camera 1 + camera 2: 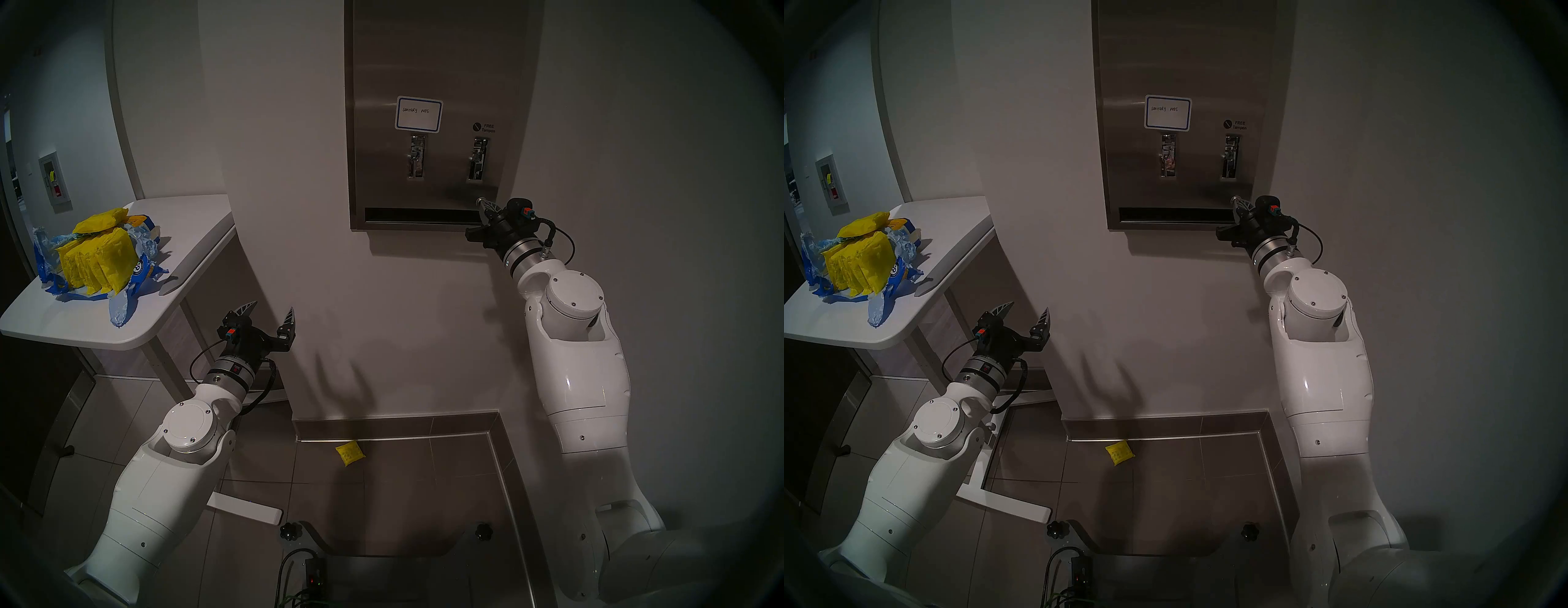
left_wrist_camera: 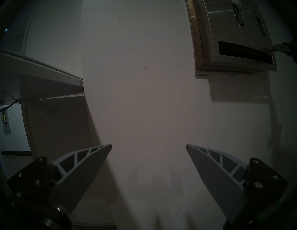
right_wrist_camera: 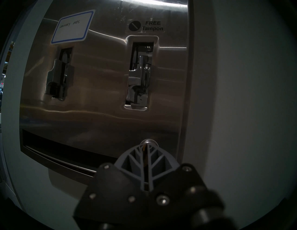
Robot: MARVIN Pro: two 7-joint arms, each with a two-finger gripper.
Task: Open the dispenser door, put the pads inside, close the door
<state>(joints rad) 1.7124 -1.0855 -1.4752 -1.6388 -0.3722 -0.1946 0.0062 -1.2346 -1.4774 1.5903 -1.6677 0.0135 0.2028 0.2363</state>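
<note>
My right gripper is pinched fully together, its fingertips at the small key lock near the lower right corner of the dispenser door; something brass-coloured shows between the fingers, though I cannot tell whether they truly grip it. The door sits flush in its frame on the wall, with its blue-bordered label, two chrome levers and dark bottom slot facing me. My left gripper stands wide and empty, pointing at bare wall below the white table. The pads, in yellow wrappers, are heaped in a torn blue bag near the tabletop's left edge. One yellow pad lies on the floor tiles near the baseboard.
</note>
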